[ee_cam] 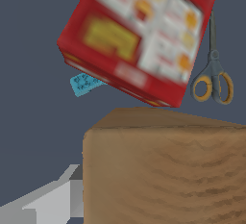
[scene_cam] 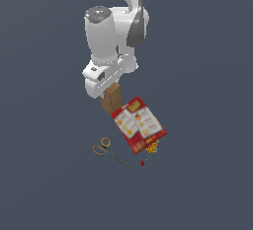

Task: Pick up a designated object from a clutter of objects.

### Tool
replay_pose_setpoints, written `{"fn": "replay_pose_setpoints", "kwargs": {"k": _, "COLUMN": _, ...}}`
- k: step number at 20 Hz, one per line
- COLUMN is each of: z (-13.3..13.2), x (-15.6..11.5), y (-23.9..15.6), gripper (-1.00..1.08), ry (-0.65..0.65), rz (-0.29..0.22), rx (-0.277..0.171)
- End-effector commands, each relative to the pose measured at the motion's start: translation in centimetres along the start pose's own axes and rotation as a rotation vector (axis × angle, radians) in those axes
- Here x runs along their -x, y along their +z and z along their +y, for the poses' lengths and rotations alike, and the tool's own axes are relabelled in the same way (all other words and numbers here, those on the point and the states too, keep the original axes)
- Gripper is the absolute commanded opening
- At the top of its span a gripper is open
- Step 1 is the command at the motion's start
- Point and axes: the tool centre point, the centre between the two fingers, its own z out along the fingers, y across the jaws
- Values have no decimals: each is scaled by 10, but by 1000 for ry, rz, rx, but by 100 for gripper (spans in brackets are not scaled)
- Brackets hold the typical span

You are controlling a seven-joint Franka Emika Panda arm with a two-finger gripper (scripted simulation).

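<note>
The designated object, a plain brown wooden block (scene_cam: 111, 100), stands directly under the white hand of my arm in the exterior view, and the hand covers only part of its top. My gripper (scene_cam: 109, 90) sits at the block's upper end, with its fingertips hidden there. In the wrist view the block (ee_cam: 163, 170) fills the lower right. One grey finger (ee_cam: 53, 201) lies right against its side, and the other finger is hidden. I cannot tell whether the jaws press on the block. The rest of the clutter of objects lies beside it.
A red printed cracker box (scene_cam: 139, 124) (ee_cam: 139, 35) lies tilted next to the block on the exterior view's right. Yellow-handled scissors (scene_cam: 109, 151) (ee_cam: 213, 76) lie nearer the camera. Orange bits (scene_cam: 151, 148), a red bit (scene_cam: 142, 163) and a blue bit (ee_cam: 85, 83) lie by the box.
</note>
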Motion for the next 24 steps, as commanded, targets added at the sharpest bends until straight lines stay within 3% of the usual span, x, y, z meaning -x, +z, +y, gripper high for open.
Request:
{"fn": "replay_pose_setpoints", "kwargs": {"k": 1, "z": 6, "x": -7, "y": -24, "gripper": -100, "ry": -1, "rz": 4, "rx": 8}}
{"fn": "replay_pose_setpoints", "kwargs": {"k": 16, "z": 35, "x": -45, "y": -159, "gripper": -100, "ry": -1, "rz": 5, "rx": 7}}
{"fn": "replay_pose_setpoints", "kwargs": {"k": 24, "z": 49, "x": -61, "y": -210, "gripper": -100, "ry": -2, "rz": 5, "rx": 6}}
